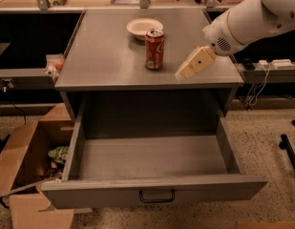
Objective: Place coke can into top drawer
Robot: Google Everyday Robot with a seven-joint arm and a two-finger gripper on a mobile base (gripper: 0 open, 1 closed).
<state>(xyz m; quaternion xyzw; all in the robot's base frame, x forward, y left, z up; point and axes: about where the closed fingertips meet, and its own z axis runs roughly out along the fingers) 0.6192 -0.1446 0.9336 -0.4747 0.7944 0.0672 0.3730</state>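
Note:
The red coke can (154, 49) stands upright on the grey cabinet top (99, 56), just in front of a white bowl (144, 27). The top drawer (152, 163) is pulled wide open below, its inside bare, its dark handle (157, 196) at the front panel's centre. My gripper (184, 73) hangs from the white arm (252, 18) at the right. It hovers above the cabinet top, a little to the right of the can and apart from it.
An open brown cardboard box (27, 166) with odds and ends stands on the floor left of the drawer. A shelf with clutter runs behind the cabinet. Cables and a power strip (271, 63) lie at the right. A dark bar (290, 151) lies on the speckled floor.

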